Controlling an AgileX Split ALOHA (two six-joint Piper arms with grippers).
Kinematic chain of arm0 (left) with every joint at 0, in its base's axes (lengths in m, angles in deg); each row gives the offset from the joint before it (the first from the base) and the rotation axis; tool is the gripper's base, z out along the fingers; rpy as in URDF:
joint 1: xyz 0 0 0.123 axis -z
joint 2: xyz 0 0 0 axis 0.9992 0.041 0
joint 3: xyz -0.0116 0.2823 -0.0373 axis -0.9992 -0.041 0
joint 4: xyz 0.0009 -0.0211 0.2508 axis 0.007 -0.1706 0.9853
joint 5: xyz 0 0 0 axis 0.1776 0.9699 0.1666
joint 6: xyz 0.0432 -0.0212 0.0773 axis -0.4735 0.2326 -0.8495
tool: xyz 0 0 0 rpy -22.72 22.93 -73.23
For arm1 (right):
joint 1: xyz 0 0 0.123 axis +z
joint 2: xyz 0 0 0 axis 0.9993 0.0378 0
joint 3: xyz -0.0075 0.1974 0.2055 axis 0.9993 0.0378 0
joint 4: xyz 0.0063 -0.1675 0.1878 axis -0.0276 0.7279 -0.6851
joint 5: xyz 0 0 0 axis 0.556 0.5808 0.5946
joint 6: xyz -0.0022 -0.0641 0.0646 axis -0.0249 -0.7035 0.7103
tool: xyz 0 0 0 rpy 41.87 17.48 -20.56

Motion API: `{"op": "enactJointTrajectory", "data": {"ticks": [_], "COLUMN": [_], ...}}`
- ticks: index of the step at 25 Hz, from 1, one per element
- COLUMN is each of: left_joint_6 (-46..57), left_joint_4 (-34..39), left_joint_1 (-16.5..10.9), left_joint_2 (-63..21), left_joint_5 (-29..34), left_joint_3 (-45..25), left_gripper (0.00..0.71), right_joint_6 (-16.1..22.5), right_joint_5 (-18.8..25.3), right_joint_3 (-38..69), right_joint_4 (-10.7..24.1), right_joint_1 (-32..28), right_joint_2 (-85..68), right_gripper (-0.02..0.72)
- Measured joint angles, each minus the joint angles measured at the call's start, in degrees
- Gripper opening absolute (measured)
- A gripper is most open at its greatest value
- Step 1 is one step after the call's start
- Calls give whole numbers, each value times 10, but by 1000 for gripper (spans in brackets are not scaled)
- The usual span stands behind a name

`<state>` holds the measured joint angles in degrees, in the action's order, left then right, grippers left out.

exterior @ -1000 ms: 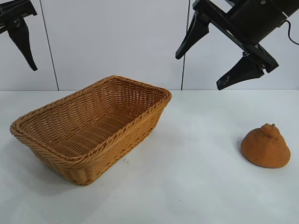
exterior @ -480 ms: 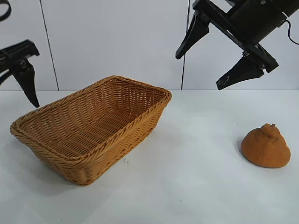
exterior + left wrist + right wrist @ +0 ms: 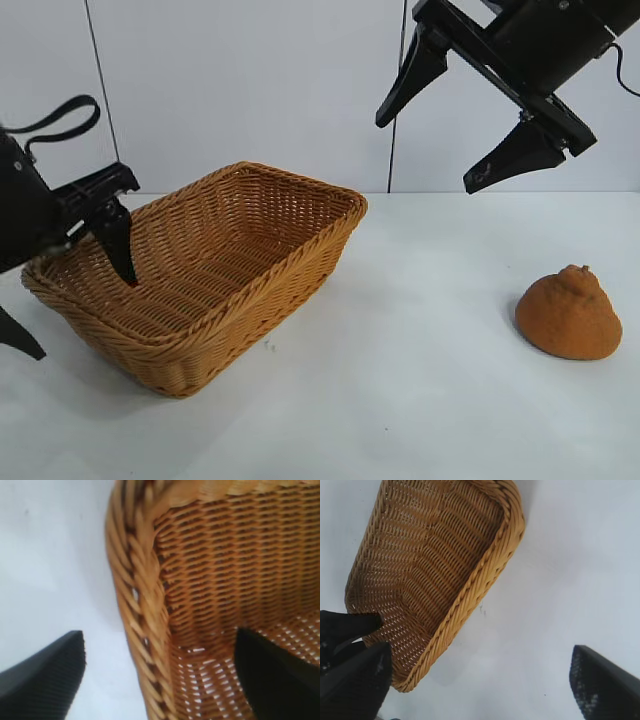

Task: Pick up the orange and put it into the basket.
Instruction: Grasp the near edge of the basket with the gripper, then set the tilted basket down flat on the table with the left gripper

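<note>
My left gripper [image 3: 70, 300] straddles the basket's [image 3: 250, 300] braided rim at its left end, jaws wide, one finger inside over the woven floor and the other outside over the table [image 3: 400, 400]; that wall blocks any sideways pass there. The basket's interior is otherwise unoccupied. Bare white tabletop runs between the basket and the orange [image 3: 568, 314], which sits alone with clear surface on every side. My right gripper [image 3: 430, 155] hangs spread high above that gap, with nothing beneath it.
</note>
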<state>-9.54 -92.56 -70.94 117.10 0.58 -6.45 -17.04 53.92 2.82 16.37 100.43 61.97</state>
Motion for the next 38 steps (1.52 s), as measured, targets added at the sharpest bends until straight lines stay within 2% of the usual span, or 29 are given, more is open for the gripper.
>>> {"op": "enactJointTrajectory", "data": {"ticks": [5,7,9,12,13,14,17,21,30,34,38], "left_joint_6": [0,0,0,1,9,8,3,-31,-233,-340,-424], "left_joint_4": [0,0,0,1,-4,-4,-4,-5,-57,-57,-57], "left_joint_1": [0,0,0,0,0,0,0,-11,-78,-79,-75], "left_joint_2": [28,28,28,28,28,28,26,26,67,105,119], "left_joint_5": [-20,-23,-25,-24,-27,-30,-11,39,166,249,300], "left_joint_3": [0,0,0,-1,-1,-1,4,51,213,287,330], "left_gripper": [577,526,411,153,103,82,82,82,82,82,82], "right_joint_6": [0,0,0,0,0,0,0,0,0,0,0], "right_joint_5": [3,3,3,3,3,3,3,3,3,4,4], "right_joint_3": [0,0,0,0,0,0,0,0,0,0,0], "right_joint_4": [0,0,0,0,0,0,0,0,0,0,0], "right_joint_1": [0,0,0,0,0,0,0,0,0,0,0], "right_joint_2": [0,0,0,0,0,0,0,0,0,0,0], "right_gripper": [661,661,661,661,661,661,661,661,661,661,661]}}
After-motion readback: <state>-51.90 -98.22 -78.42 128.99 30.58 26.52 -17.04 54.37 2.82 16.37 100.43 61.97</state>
